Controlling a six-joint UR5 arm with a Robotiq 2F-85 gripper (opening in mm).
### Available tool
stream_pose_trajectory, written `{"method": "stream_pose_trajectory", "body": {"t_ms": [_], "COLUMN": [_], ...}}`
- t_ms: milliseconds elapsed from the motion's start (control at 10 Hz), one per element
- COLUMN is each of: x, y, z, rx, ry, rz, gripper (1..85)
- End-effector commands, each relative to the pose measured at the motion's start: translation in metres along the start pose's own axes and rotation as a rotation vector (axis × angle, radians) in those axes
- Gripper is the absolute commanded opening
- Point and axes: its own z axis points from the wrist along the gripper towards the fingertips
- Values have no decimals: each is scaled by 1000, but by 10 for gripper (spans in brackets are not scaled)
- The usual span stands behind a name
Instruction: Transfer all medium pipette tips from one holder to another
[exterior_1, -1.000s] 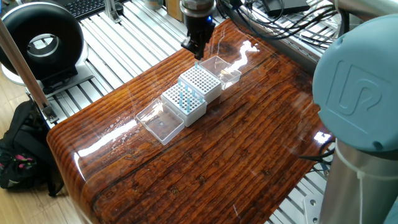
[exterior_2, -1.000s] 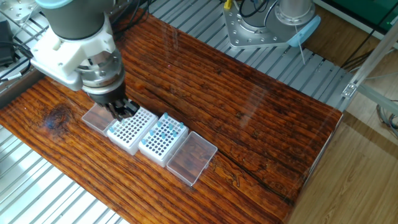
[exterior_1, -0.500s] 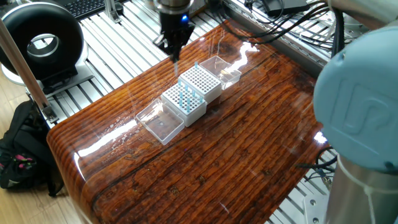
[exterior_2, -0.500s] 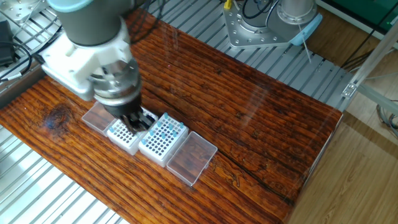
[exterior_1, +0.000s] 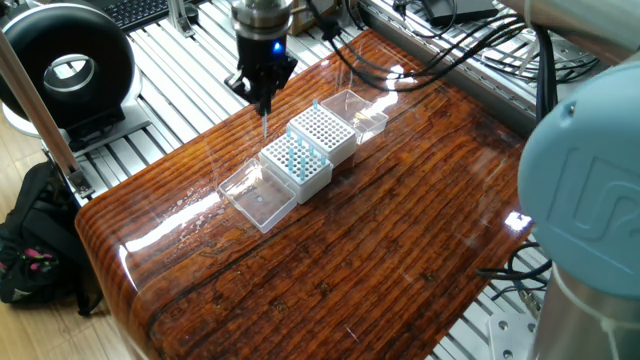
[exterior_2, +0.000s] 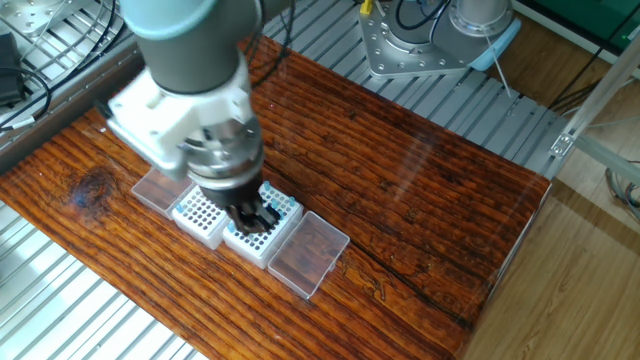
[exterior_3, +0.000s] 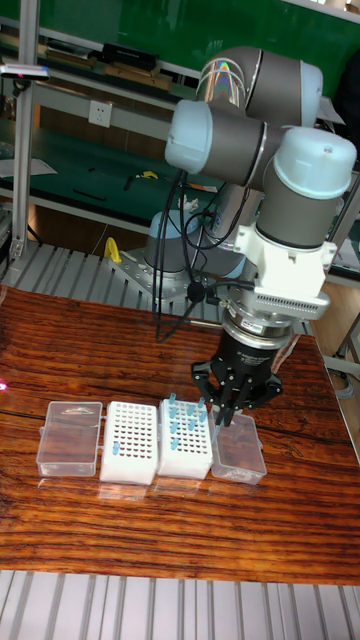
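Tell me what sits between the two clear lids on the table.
In the tall fixed view, two white tip holders sit side by side between the clear lids.

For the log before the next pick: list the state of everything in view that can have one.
end effector: raised over the fuller holder; nearly shut.
fuller holder: uncovered, upright, partly filled.
medium pipette tips: standing upright in holes, most in the fuller holder.
emptier holder: uncovered, upright, almost all holes bare.
near lid: off, lying on the table.
far lid: off, lying on the table.
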Motion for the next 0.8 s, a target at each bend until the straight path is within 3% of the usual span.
{"method": "stream_pose_trajectory", "body": {"t_ms": [0, 300, 500, 700], "x": [16, 31, 35, 35], "y": [9, 0, -7, -7], "z": [12, 17, 20, 21], "rx": [16, 50, 72, 65], "ry": [37, 87, 95, 95], "rz": [12, -8, -15, -19], "gripper": [63, 43, 20, 17]}}
